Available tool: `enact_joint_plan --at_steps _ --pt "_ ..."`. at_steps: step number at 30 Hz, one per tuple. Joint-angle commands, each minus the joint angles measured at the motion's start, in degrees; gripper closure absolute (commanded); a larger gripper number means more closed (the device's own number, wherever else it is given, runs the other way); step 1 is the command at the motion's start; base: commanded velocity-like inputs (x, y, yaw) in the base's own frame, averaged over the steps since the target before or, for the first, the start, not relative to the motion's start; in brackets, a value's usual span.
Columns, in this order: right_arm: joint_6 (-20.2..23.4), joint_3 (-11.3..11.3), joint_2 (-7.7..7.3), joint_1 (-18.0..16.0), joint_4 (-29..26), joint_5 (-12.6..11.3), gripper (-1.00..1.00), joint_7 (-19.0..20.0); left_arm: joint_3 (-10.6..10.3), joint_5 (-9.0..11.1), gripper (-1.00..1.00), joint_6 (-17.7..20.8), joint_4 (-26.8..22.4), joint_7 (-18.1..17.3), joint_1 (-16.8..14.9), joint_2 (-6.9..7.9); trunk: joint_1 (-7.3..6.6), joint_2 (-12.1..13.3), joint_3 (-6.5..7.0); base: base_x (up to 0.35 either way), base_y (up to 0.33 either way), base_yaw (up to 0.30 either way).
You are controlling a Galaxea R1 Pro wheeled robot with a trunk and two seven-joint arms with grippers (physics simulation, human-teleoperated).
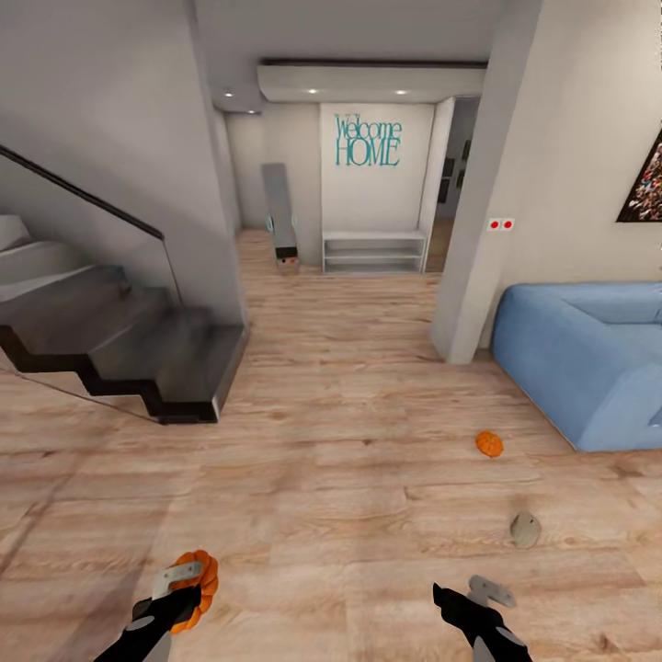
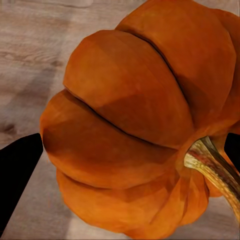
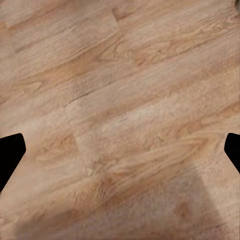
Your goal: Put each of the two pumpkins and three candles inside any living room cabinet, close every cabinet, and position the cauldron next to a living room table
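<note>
Left gripper (image 1: 184, 588): fingers clenched on a ribbed orange pumpkin (image 1: 196, 588), carried low at the head view's lower left above the wood floor (image 1: 349, 515); in the left wrist view this held pumpkin (image 2: 135, 120) sits between the dark fingertips, its stem (image 2: 212, 167) curving to one side. Right gripper (image 1: 483, 602): fingers spread apart, nothing between them, over bare planks. A second pumpkin (image 1: 489, 444) lies on the floor just off the blue sofa (image 1: 588, 359); a pale stubby candle (image 1: 525, 530) lies near it, closer to the right gripper. Dark staircase (image 1: 119, 340) stands at left.
</note>
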Motion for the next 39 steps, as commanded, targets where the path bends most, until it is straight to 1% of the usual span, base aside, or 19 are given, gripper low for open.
enact_joint_plan --at_steps 1,8,16,36,39 --pt "0.10 -0.07 0.03 -0.02 -0.08 -0.60 -1.00 -0.12 -0.50 0.46 1.00 -0.21 -0.03 0.31 -0.04 0.04 0.04 -0.05 -0.06 0.330 0.000 -0.144" --pt "0.10 -0.07 0.03 -0.02 -0.08 -0.60 -1.00 -0.13 -0.49 0.46 1.00 -0.24 -0.03 0.31 -0.04 0.06 0.04 -0.05 -0.06 0.330 0.000 -0.224" --pt "0.10 0.01 0.03 -0.02 -0.04 -0.60 -1.00 -0.14 -0.47 0.46 1.00 -0.24 -0.03 0.31 -0.04 0.06 0.04 -0.05 -0.06 0.330 0.000 -0.058" --pt "0.10 0.00 0.03 -0.02 0.32 -0.60 -1.00 -0.14 -0.47 0.46 1.00 -0.24 -0.03 0.31 -0.04 0.04 0.04 -0.05 -0.06 0.330 0.000 -0.270" --pt "0.09 0.06 0.03 -0.02 0.30 -0.60 -1.00 -0.08 -0.50 0.46 1.00 -0.24 -0.03 0.31 -0.04 0.01 0.04 -0.05 -0.06 0.330 0.013 -0.129"
